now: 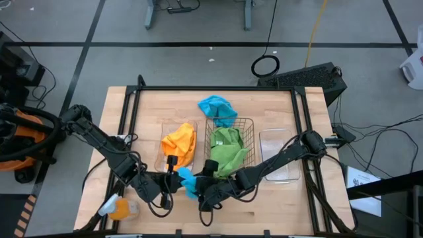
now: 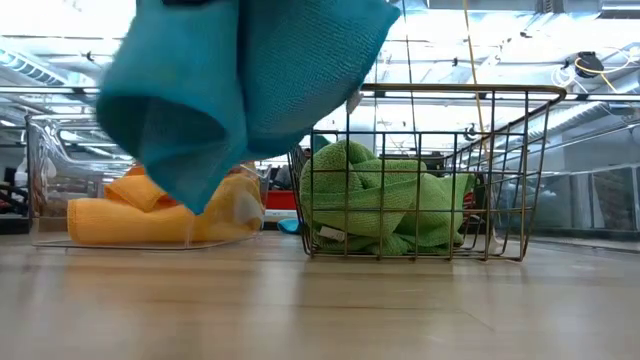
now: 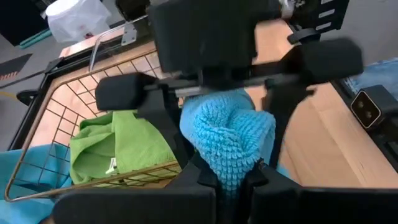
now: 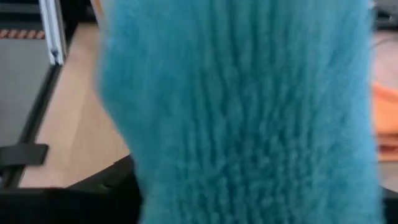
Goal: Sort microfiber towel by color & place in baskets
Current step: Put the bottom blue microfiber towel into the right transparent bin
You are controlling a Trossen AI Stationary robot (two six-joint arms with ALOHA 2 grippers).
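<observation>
Both your arms are in at the near edge of the table [image 1: 277, 205], meeting over one blue towel [image 1: 187, 181]. Left gripper [image 1: 176, 179] comes in from the left, right gripper [image 1: 199, 186] from the right, and the cloth sits bunched between them, lifted off the wood. In the low view it hangs clear above the tabletop [image 2: 245, 90], nothing under it.

Left wrist view: your left fingers are closed on the lower fold of that blue towel [image 3: 229, 138], pinched tight. The right gripper [image 3: 205, 81] faces it from across, w/ the cloth between; the right one is still closing, not clamped yet. Right wrist view is all blue pile [image 4: 242, 106], so no help there.

Rest of the sort: wire mesh basket [image 1: 248, 132] in the middle holds green towels [image 1: 228, 151], piled inside below the front rim. Clear basket on the left [image 1: 160, 142] holds the orange-yellow towels [image 1: 180, 142]. Clear basket on the right [image 1: 277, 155] is beside the mesh one. Second blue towel [image 1: 217, 108] lies loose on the table just behind the mesh basket, touching its back edge. An orange-and-white object [image 1: 117, 208] sits at the near-left corner, by your left arm.
</observation>
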